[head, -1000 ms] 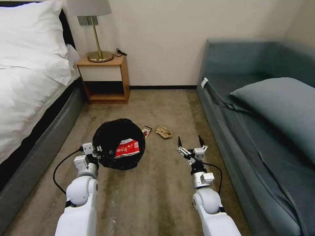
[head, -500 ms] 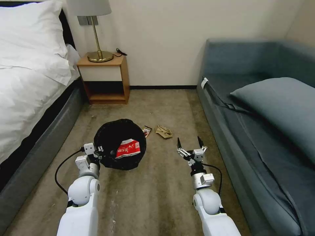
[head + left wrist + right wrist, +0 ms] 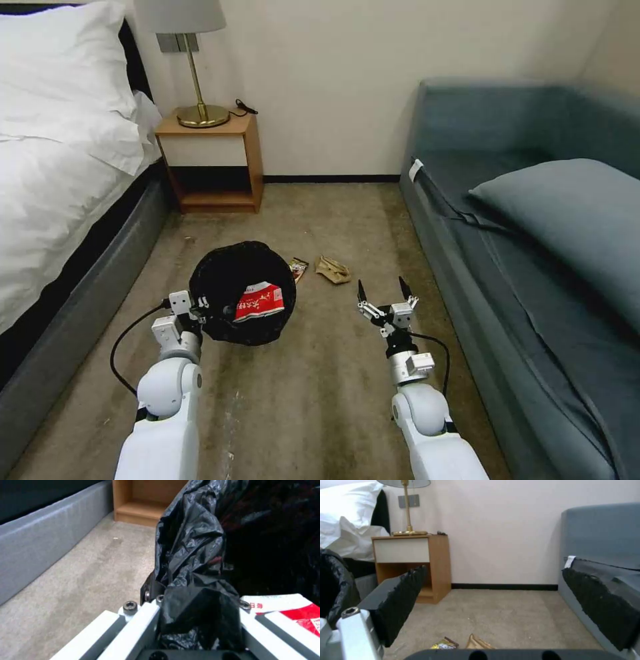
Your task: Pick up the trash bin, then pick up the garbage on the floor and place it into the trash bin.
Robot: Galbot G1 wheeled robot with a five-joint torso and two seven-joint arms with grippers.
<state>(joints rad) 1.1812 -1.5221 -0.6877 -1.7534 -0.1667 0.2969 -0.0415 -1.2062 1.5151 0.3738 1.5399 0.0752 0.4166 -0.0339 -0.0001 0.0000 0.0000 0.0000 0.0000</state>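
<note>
The trash bin, lined with a black bag, hangs tilted just above the carpet, and my left gripper is shut on its near rim. In the left wrist view the bag liner is bunched between the fingers. A red-and-white packet lies inside the bin. Just to the right of the bin on the carpet sit a gold-brown wrapper and a tan paper wad. My right gripper is open, well above the carpet, short of the wad. Its wrist view shows the wrapper and wad ahead.
A bed runs along the left. A grey-blue sofa with a cushion runs along the right. A wooden nightstand with a brass lamp stands against the far wall. Open carpet lies between bed and sofa.
The right gripper has edged slightly left and down toward the litter. The left gripper still holds the bin in the same place.
</note>
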